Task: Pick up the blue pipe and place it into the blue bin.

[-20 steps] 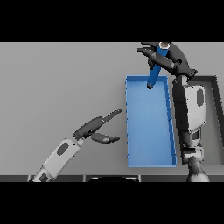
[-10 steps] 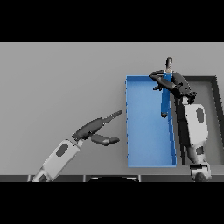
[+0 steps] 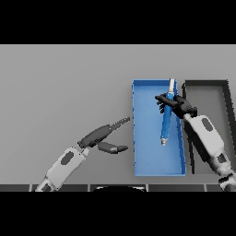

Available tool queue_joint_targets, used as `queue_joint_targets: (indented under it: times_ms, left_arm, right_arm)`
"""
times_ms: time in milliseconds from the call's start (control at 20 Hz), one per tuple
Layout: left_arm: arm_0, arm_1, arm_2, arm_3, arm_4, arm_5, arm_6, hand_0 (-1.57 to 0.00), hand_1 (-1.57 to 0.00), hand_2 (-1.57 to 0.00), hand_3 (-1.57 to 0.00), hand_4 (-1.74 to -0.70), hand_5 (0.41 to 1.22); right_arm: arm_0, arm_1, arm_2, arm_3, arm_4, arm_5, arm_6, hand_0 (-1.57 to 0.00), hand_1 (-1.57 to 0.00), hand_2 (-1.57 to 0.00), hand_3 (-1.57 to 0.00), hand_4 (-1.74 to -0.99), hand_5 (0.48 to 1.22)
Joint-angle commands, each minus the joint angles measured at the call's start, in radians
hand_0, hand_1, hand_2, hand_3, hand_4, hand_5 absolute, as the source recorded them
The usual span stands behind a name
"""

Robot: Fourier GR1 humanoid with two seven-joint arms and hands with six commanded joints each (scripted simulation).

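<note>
The long blue pipe with pale ends point(image 3: 167, 115) hangs over the shallow rectangular blue bin point(image 3: 147, 156), within its right half, its upper end reaching the far rim. The right hand point(image 3: 176, 104) has its dark fingers curled around the pipe's upper part. A dark grey tray point(image 3: 221, 106) sits just beside the bin. The left hand point(image 3: 102, 137) hovers left of the bin, fingers stretched out and apart.

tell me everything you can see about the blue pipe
The blue pipe is a slim, straight rod, blue along most of its length with pale grey tips at both ends. It runs lengthwise over the blue bin, near its right wall, slightly slanted. The right hand has its fingers curled round its upper part; whether it touches the bin floor is unclear.
</note>
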Motion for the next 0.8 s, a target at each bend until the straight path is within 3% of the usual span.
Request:
queue_joint_targets:
  times_ms: [0, 150, 300, 550, 750]
  left_arm:
    - [0.0, 0.008, 0.009, -0.007, 0.008, -0.002, -0.002, 0.0, 0.0, 0.0, 0.0, -0.83, 0.476]
    - [-0.001, 0.003, 0.006, -0.004, 0.009, 0.0, 0.008, 0.0, 0.0, 0.0, 0.0, -0.83, 0.477]
    - [0.002, 0.004, 0.003, -0.016, 0.006, 0.006, 0.01, 0.0, 0.0, 0.0, 0.0, -0.83, 0.473]
    - [0.012, 0.008, -0.001, -0.021, -0.002, 0.011, 0.011, 0.0, 0.0, 0.0, 0.0, -0.83, 0.471]
    - [0.015, 0.018, 0.0, -0.027, -0.004, 0.008, 0.005, 0.0, 0.0, 0.0, 0.0, -0.83, 0.47]
  right_arm:
    - [-0.023, -0.031, 0.055, -0.007, -0.06, -0.016, 0.0, -0.6, -0.57, -0.55, -0.33, -1.302, 1.182]
    - [-0.037, -0.1, 0.132, -0.098, -0.005, 0.072, -0.002, -0.31, -0.29, -0.28, -0.17, -1.215, 1.044]
    - [-0.05, -0.126, 0.18, -0.122, 0.042, 0.085, 0.001, -0.16, -0.15, -0.14, -0.09, -1.196, 0.933]
    - [-0.046, -0.132, 0.203, -0.136, 0.052, 0.057, 0.001, -0.06, -0.05, -0.05, -0.03, -1.188, 0.818]
    - [-0.05, -0.135, 0.196, -0.125, 0.055, 0.062, -0.022, -0.03, -0.02, -0.02, -0.01, -1.176, 0.783]
